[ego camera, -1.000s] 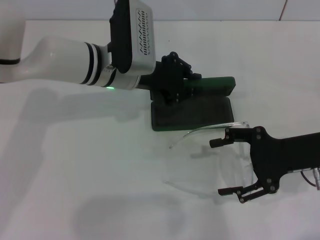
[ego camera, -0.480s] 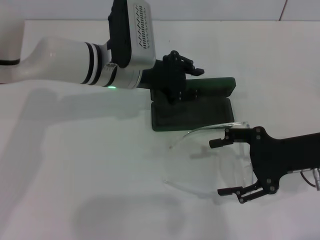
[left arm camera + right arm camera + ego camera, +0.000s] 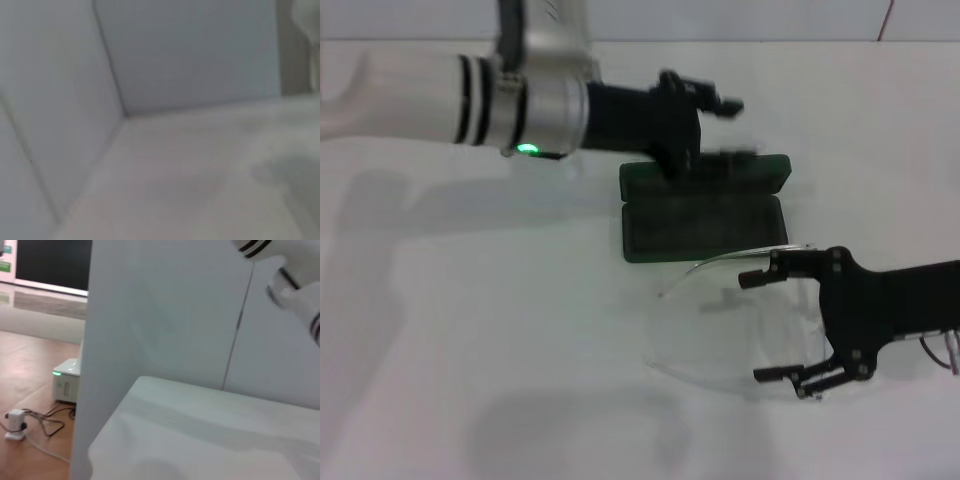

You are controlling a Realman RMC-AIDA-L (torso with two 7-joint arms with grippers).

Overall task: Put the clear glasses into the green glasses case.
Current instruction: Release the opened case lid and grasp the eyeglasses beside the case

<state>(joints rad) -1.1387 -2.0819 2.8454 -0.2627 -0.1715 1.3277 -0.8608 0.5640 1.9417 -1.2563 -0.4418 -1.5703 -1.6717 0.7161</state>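
My wrist feeds give me little. The left wrist view shows only blurred pale panels and a stretch of the table [image 3: 200, 175], with no fingers and no case in it. The right wrist view looks past the table [image 3: 210, 425] edge to a wall panel, a wooden floor and a small white box [image 3: 66, 381] with a green light; part of the left arm [image 3: 287, 285] is cut off at the upper corner.

So I go by the head view. The clear glasses [image 3: 750, 320] are hard to trace against the white table [image 3: 470, 350]; I can follow the lens rim and two thin arms, and they lie just in front of the green glasses case [image 3: 705, 215], the rim near its front edge. The case lies open, its dark lining up. The right end effector [image 3: 772, 328] has its fingers spread wide, one on either side of the lens end of the glasses; whether they touch the plastic I cannot tell. The left end effector [image 3: 715, 105] is smeared by motion above the case's far half, and I cannot tell how its fingers stand.

Against half a second ago, the left arm has lifted a little but is still over the case, partly covering the lid half. The right end effector and the glasses have scarcely shifted.
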